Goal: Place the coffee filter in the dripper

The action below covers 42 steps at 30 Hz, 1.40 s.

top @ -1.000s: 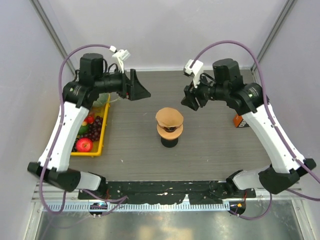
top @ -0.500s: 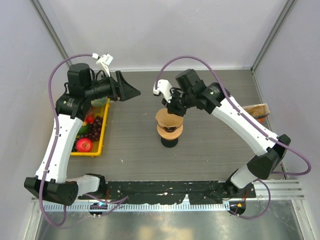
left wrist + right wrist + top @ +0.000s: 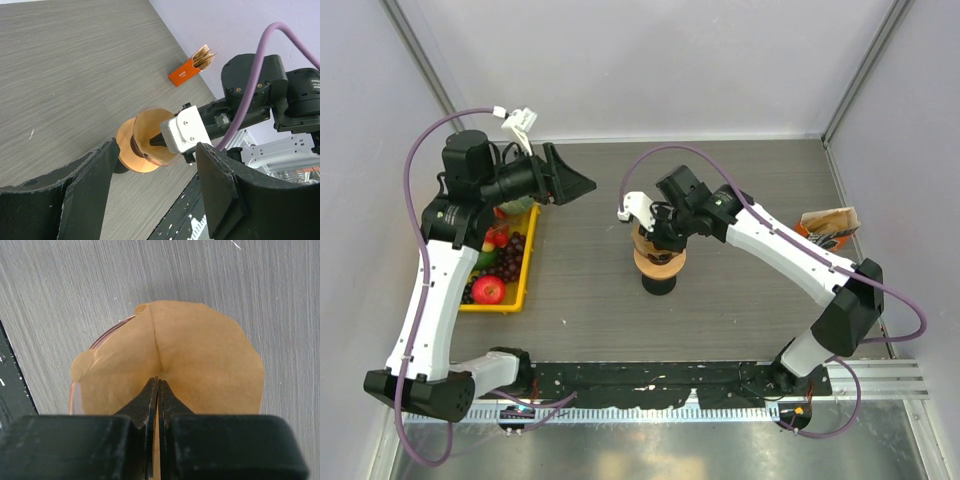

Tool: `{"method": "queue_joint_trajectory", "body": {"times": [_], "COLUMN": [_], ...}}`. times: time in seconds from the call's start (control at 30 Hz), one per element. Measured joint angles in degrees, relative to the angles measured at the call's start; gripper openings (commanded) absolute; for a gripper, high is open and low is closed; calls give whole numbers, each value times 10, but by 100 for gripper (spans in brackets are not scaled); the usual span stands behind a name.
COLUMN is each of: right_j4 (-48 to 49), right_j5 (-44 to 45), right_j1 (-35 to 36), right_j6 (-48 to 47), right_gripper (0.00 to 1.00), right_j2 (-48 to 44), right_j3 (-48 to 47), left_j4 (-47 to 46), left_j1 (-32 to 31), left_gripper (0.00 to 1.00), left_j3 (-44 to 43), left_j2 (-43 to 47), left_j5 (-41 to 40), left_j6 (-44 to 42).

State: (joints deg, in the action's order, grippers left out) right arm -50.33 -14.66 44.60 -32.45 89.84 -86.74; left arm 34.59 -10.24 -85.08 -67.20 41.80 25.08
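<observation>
The counter [image 3: 750, 290] carries a yellow fruit tray [image 3: 525, 272] far left and an orange filter box [image 3: 825, 228] far right, both well apart from the work. The left tool [image 3: 572, 182] hangs spread and empty. Mid-counter, the dripper [image 3: 660, 263] stands on a black cup [image 3: 658, 285]. The coffee filter [image 3: 200, 355] sits open inside its cone. The right tool [image 3: 158, 382], fingers pressed together, touches its centre. Thin, limp paper likely creases or tears, so press gently at the fold.
</observation>
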Motion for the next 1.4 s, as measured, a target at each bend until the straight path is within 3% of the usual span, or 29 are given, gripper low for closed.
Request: {"method": "queue_joint_trajectory", "body": {"times": [0.53,0.93,1.1,1.4], "right_j4": [38,22,11,10], "right_j5": [-5,-15,-15,-11], "right_j1": [0,1,0,1], "right_j6": [-18,-35,-37,-36], "right_gripper": [8,43,43,31], "right_j2": [31,43,43,52], "right_j3": [24,24,16,9], "left_j4": [9,12,12,12], "left_j1": [3,6,6,6], "left_gripper": [73,73,73,73], "left_j3": [13,18,18,19], "left_j2": [23,23,23,23], "left_j5": [-7,-8,-8,-8], "left_j6": [-4,-10,-11,-12]}}
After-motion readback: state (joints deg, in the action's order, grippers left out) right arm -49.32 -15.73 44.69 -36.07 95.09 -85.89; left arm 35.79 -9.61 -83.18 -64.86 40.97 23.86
